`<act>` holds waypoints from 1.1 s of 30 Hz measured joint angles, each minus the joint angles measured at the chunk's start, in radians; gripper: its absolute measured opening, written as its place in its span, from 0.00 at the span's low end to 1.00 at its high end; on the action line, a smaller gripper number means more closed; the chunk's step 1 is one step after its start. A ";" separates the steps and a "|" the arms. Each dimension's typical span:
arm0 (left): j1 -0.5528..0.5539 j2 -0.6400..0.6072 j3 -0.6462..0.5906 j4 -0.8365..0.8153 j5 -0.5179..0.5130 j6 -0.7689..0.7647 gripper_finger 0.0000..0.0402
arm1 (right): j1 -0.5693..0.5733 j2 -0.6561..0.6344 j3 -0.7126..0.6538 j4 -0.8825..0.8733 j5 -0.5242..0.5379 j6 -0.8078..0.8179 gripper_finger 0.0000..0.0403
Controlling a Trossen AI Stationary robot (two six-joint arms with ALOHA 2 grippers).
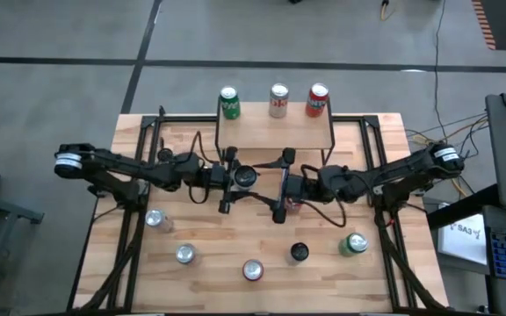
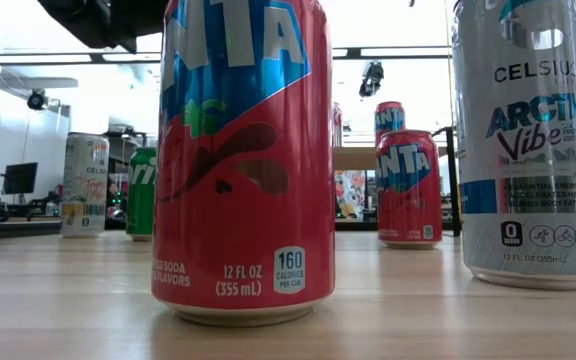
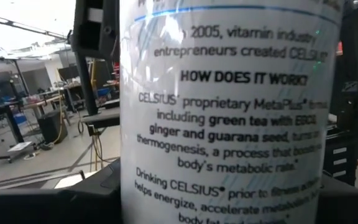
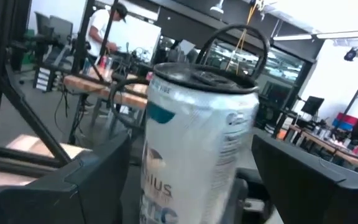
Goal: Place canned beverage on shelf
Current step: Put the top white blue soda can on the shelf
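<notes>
Silver first: the Celsius can (image 1: 246, 175) is the one in play. It is held up over mid-table, just in front of the shelf (image 1: 275, 136) and not on it, so this placement is not done.

- Left gripper (image 1: 234, 186): reaches in from the table's left side to the centre. In the left wrist view the Celsius can (image 3: 229, 118) fills the picture and the dark fingers (image 3: 48, 205) run right up to its sides. I read that as clenched on the can, though the contact itself is cropped at the edge.
- Right gripper (image 1: 281, 189): comes in from the right and meets the left one at the centre. In the right wrist view its fingers (image 4: 92, 180) stand wide apart with clear gaps either side of the can (image 4: 197, 143), so it is released and straddling the can, not gripping it. This looks like a handover setup (a judgement only).
- Shelf top, left to right: green can (image 1: 229, 103), white can (image 1: 278, 101) and red can (image 1: 317, 101) all stand along its far edge. Three placements look complete, and the near part of the board is bare.
- Tabletop (image 1: 376, 281), left to right: the leftmost loose can (image 1: 155, 219), four more including the middle can (image 1: 252, 269), then the rightmost loose can (image 1: 352, 244). All but a red one, under the right gripper, are well apart from both grippers.

Left to do: lift the held can onto the shelf, then probably the six loose ones.
</notes>
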 joint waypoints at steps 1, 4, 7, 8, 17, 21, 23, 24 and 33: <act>-0.001 0.008 0.006 0.002 -0.001 -0.001 0.55 | 0.000 0.012 0.013 0.007 0.000 0.000 0.81; -0.002 0.037 0.023 0.009 0.001 -0.004 0.55 | -0.001 0.029 0.031 0.009 0.000 -0.003 0.81; -0.003 0.049 0.029 0.007 0.004 -0.004 0.55 | -0.001 0.038 0.039 0.008 0.001 -0.002 0.81; -0.003 0.049 0.029 0.008 0.004 -0.004 0.55 | -0.001 0.038 0.041 0.004 0.000 -0.001 0.80; -0.003 0.041 0.028 0.001 0.005 -0.015 0.60 | -0.003 0.029 0.035 0.010 0.000 0.035 0.58; -0.003 0.040 0.031 0.011 -0.002 -0.034 0.70 | -0.006 0.033 0.035 -0.011 0.003 0.053 0.58; -0.003 0.040 0.031 0.008 -0.002 -0.049 0.71 | -0.007 0.033 0.032 -0.011 0.003 0.054 0.58; -0.003 0.040 0.031 0.008 -0.002 -0.052 0.71 | -0.007 0.033 0.032 -0.005 0.003 0.057 0.58; -0.002 0.040 0.030 -0.028 -0.002 -0.078 0.72 | -0.009 0.026 0.032 -0.002 0.018 0.060 0.58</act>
